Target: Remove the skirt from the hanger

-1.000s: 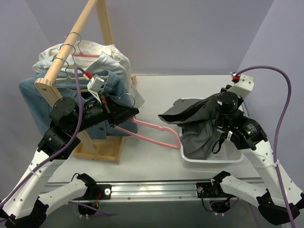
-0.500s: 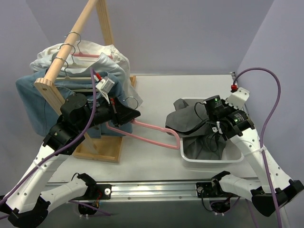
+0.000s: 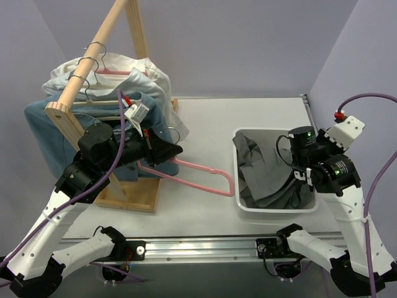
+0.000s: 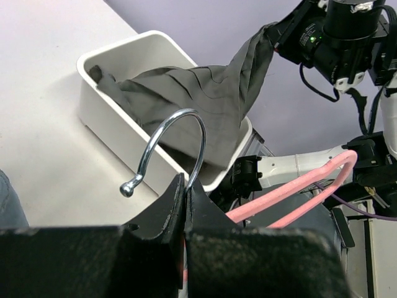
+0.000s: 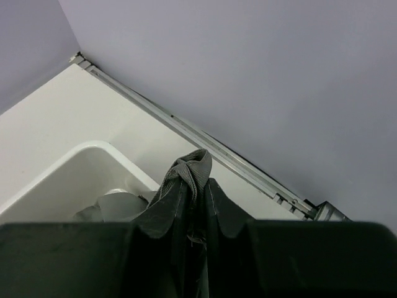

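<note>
The dark grey skirt [image 3: 263, 174] lies bunched in the white bin [image 3: 273, 210], fully apart from the pink hanger [image 3: 198, 169]. One fold rises to my right gripper [image 5: 197, 186], which is shut on the skirt [image 5: 192, 166] above the bin's right side. My left gripper [image 4: 186, 183] is shut on the stem of the hanger's silver hook [image 4: 203, 139]. It holds the hanger [image 4: 298, 189] tilted over the table, between the rack and the bin. In the top view the left gripper [image 3: 175, 148] sits beside the rack.
A wooden rack [image 3: 93, 62] stands at the left on a wooden base [image 3: 133, 195]. On it hang a light blue denim garment [image 3: 43, 124] and a white shirt [image 3: 146, 74]. A metal rail [image 3: 205, 248] runs along the table's near edge.
My right arm has swung to the right and drawn the skirt off the bin's left edge, so it now hangs inside the bin. The left arm and hanger have barely moved.
</note>
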Controlling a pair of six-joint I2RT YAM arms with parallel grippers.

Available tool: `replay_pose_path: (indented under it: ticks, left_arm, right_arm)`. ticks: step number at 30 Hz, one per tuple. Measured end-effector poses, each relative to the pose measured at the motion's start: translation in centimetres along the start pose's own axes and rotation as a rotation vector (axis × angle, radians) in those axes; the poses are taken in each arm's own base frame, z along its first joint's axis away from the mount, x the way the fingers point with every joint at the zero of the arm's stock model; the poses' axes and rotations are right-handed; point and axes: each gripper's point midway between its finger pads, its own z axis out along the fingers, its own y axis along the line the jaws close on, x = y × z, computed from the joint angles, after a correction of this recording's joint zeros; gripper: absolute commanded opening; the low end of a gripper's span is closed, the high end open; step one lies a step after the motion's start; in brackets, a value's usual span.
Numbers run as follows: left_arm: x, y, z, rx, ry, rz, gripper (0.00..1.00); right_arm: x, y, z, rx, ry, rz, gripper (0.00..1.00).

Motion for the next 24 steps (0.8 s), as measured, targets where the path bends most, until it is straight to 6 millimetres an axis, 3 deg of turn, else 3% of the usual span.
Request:
replay_pose_path:
  ticks: [5,9,11,12,14,17,20,22,24]
  left_arm:
    - [0.0,0.1,0.0,-0.003,0.002,0.010,0.02]
    - [0.2,0.4,0.0,-0.013,0.006,0.012,0.02]
    - [0.2,0.6,0.2,-0.023,0.007,0.013,0.02]
    - [0.3,0.8,0.3,-0.030,0.009,0.015,0.02]
    - [0.3,1.2,0.5,-0.043,0.011,0.023,0.02]
    - [0.5,2.0,0.7,-0.071,0.019,0.034,0.02]
    - [0.8,2.9,0.9,-0.104,0.031,0.046,0.02]
    - [1.1,3.5,1.0,-0.128,0.043,0.055,0.02]
    - [1.4,4.1,1.0,-0.150,0.054,0.062,0.02]
  right_arm:
    - [1.5,1.9,0.9,-0.041,0.021,-0.082,0.01]
    - [4.9,7.3,0.9,-0.249,0.135,-0.174,0.20]
    - [7.1,10.8,0.2,-0.400,0.215,-0.207,0.48]
    - [8.3,12.7,-0.4,-0.484,0.261,-0.223,0.70]
    - [9.9,15.2,-1.6,-0.609,0.331,-0.243,0.81]
    - [10.9,17.1,-3.8,-0.765,0.404,-0.241,0.96]
    - [9.4,17.8,-7.1,-0.946,0.423,-0.184,1.00]
    - [6.8,17.7,-10.4,-1.111,0.402,-0.114,1.00]
    - [2.7,16.9,-14.8,-1.329,0.346,-0.025,1.00]
